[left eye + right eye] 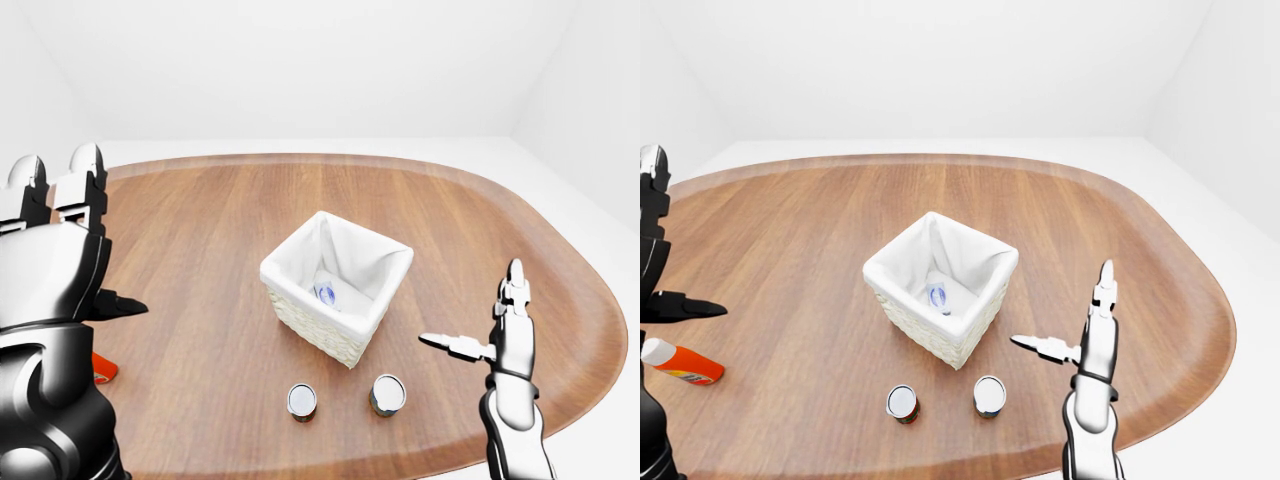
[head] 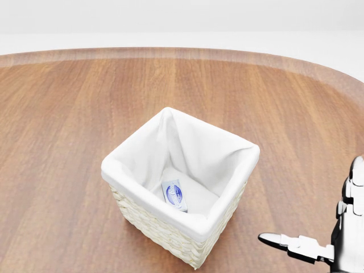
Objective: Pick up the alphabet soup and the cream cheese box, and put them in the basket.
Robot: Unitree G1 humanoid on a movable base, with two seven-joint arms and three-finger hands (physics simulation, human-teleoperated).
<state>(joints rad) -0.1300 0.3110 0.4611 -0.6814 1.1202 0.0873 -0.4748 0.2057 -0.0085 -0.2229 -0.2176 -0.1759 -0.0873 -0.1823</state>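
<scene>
A white-lined wicker basket [image 1: 345,335] stands in the middle of the wooden table [image 1: 200,220]. A small blue and white box, the cream cheese box [image 2: 174,194], lies on the basket's floor. Two small cans stand upright just below the basket in the eye views: a left can [image 1: 902,403] with a reddish label and a right can [image 1: 989,396]. I cannot read which one is the alphabet soup. My right hand [image 1: 470,305] is open and empty, to the right of the cans and apart from them. My left hand [image 1: 80,250] is open and empty, raised at the far left.
An orange-red bottle with a white cap [image 1: 680,363] lies on the table at the left, under my left hand. The table's rounded edge [image 1: 1200,390] runs close behind my right hand. White floor and walls surround the table.
</scene>
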